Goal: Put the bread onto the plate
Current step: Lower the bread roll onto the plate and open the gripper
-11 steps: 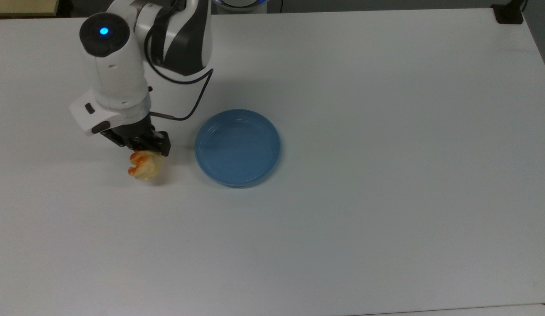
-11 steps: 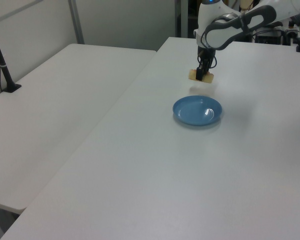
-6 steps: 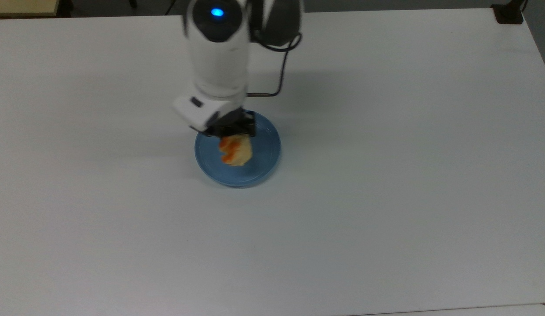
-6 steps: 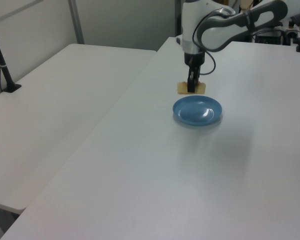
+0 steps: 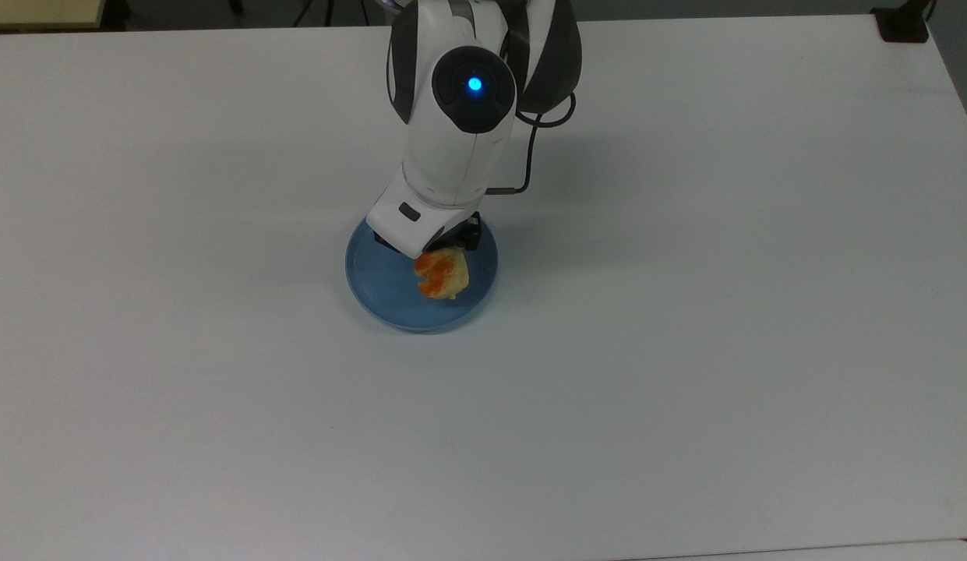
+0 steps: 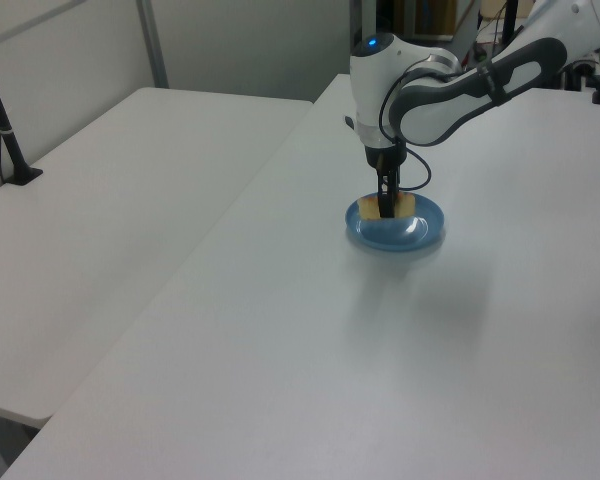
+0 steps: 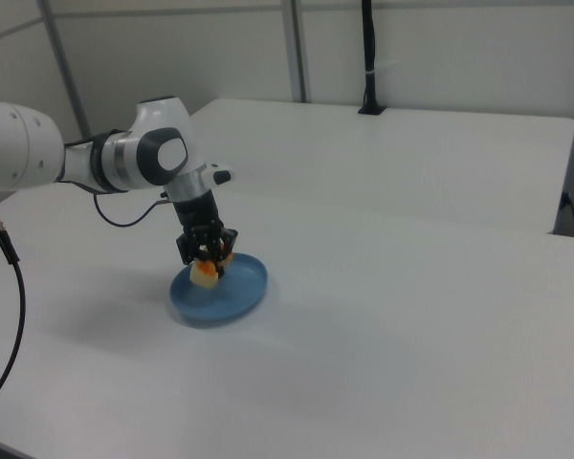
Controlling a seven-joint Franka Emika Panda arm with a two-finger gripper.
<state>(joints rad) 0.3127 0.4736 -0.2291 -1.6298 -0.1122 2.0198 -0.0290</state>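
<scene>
Moved: gripper [image 5: 444, 251] carries bread [image 5: 442, 276] from tabletop [image 5: 686, 312] over plate [image 5: 382, 284].
Gripper: clamped on bread.
Remaining: lower, release.

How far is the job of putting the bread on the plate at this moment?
Done: the small pale-yellow bread roll with orange glaze is picked up and brought over the round light-blue plate. In hand: the claw grips the roll low inside the plate's rim; whether it touches the plate cannot be told. Left: open the claw and lift the arm away.
</scene>
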